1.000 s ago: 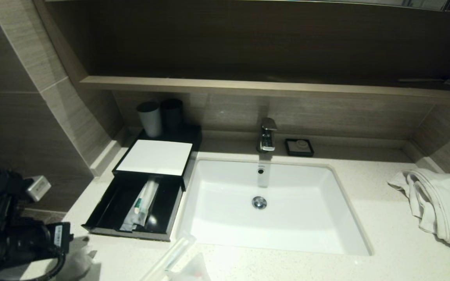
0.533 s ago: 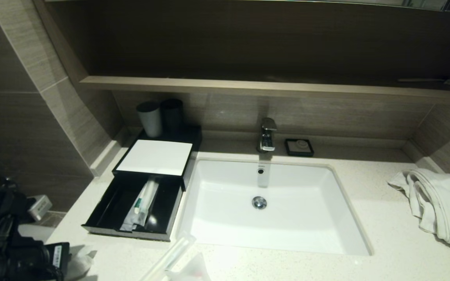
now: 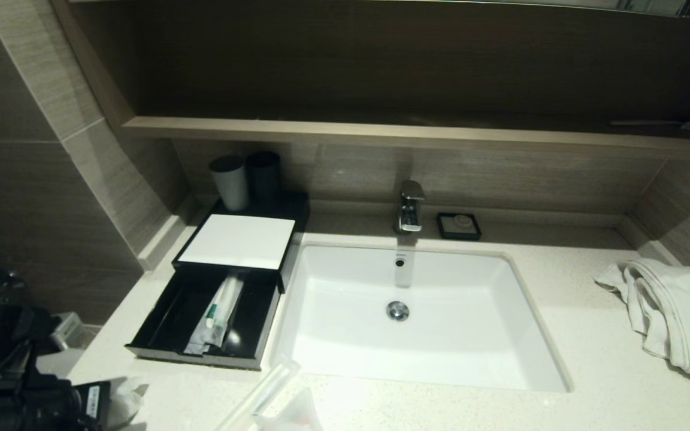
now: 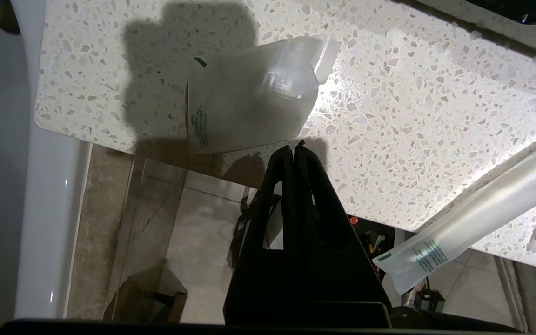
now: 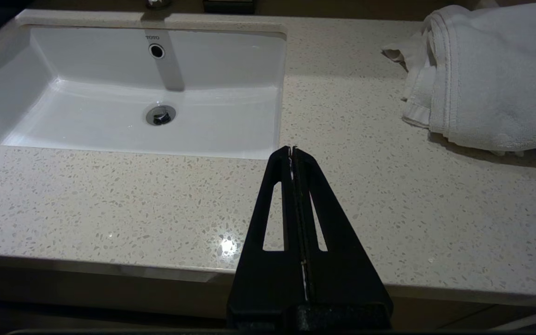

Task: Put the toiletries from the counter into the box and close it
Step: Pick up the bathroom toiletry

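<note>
A black box with a white lid panel stands left of the sink, its drawer pulled open with a wrapped toothbrush inside. A small white sachet lies on the counter's front left corner; it also shows in the left wrist view. A long wrapped toiletry lies near the front edge and reaches past it in the left wrist view. My left gripper is shut and empty, just off the counter edge beside the sachet. My right gripper is shut and empty over the counter right of the sink.
A white sink with a tap fills the middle. A folded towel lies at the right. Two cups stand behind the box, and a soap dish is by the tap. A shelf runs above.
My left arm has dropped lower and back toward the bottom left corner. Nothing else has moved.
</note>
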Robot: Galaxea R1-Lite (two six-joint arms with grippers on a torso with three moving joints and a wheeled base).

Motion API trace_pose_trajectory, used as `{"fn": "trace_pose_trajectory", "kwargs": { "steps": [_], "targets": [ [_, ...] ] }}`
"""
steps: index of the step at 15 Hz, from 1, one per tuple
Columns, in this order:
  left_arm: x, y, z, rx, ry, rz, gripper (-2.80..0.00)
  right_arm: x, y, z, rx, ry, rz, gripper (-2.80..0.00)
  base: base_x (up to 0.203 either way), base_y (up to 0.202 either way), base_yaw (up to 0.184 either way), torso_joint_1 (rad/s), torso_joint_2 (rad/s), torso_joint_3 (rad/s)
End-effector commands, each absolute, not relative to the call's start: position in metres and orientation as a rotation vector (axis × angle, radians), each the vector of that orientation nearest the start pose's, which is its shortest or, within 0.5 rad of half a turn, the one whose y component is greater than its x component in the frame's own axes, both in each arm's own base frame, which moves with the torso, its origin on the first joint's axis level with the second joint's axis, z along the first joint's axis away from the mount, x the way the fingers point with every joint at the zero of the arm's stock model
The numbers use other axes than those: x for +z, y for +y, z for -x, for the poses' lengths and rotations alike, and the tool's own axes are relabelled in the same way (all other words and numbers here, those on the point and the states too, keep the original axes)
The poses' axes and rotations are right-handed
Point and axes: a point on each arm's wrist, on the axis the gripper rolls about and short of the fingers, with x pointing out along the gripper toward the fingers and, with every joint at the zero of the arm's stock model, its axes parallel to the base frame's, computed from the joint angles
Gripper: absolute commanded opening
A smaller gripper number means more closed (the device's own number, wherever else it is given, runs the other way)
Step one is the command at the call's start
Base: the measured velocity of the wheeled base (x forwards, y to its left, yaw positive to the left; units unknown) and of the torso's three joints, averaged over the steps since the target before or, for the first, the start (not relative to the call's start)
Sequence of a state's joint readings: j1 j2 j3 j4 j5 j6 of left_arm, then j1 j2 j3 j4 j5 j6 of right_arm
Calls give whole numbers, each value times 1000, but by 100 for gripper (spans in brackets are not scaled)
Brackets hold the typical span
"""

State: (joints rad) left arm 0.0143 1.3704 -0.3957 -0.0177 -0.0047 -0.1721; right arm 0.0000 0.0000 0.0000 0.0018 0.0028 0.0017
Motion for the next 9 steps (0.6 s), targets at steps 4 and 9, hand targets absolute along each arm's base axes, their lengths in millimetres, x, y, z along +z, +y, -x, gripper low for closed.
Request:
{"fn": "trace_pose_trajectory", "kwargs": {
  "steps": [4, 9],
  "targets": [
    [107, 2, -160, 90, 962, 168, 0, 75, 0, 23, 3, 2, -2, -280, 0, 0, 0, 0, 0, 0],
    [107, 2, -161, 89, 962, 166, 0, 75, 0, 23, 3, 2, -2, -280, 0, 0, 0, 0, 0, 0]
  ]
}}
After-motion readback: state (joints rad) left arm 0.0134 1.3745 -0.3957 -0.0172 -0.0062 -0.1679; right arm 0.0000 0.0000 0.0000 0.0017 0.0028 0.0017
